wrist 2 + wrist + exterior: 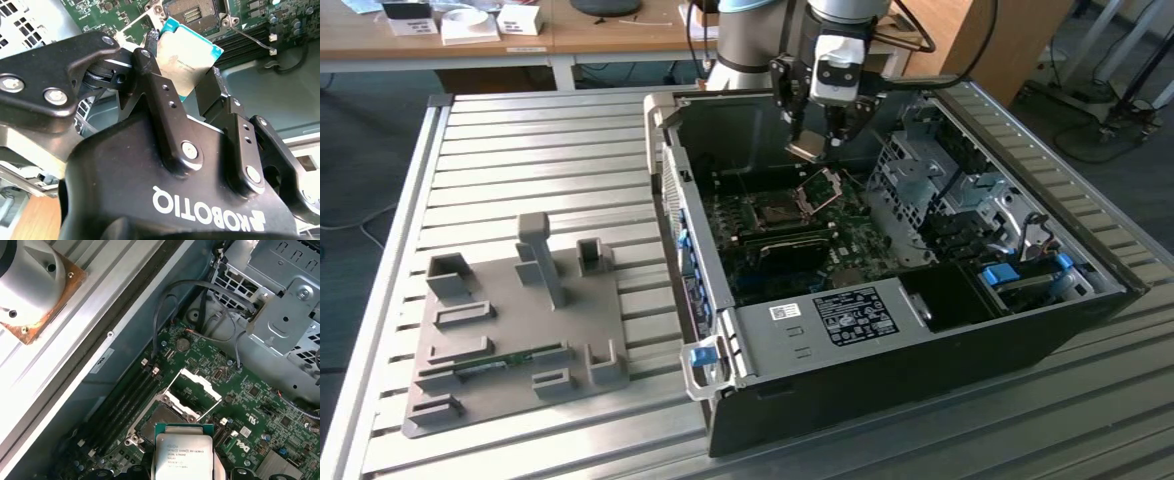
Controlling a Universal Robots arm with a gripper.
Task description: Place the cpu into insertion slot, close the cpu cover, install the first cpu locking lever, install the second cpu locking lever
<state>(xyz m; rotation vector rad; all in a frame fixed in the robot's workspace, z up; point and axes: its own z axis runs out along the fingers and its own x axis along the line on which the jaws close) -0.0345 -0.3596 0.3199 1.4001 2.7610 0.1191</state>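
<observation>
My gripper [817, 140] hangs over the open computer case, shut on the cpu [806, 150], a flat silver-topped chip with a green edge. In the second wrist view the cpu [187, 55] sits between two black fingers [150, 65]. The insertion slot [767, 212] lies on the green motherboard just below and toward the exterior view's left of the chip, and it holds nothing. Its dark square shows in the first wrist view [161, 421], with the cpu [184, 455] held above it. The cpu cover [192, 387] stands raised on its hinge beside the slot, also in the exterior view [825, 187].
The case walls [670, 170] and a metal drive cage [947, 180] ring the motherboard. Long black memory slots [122, 407] run beside the socket, and loose cables [200, 295] arch nearby. A grey fixture plate [507, 320] lies on the slatted table. The robot arm's round base, on a copper-coloured plate, stands outside the case.
</observation>
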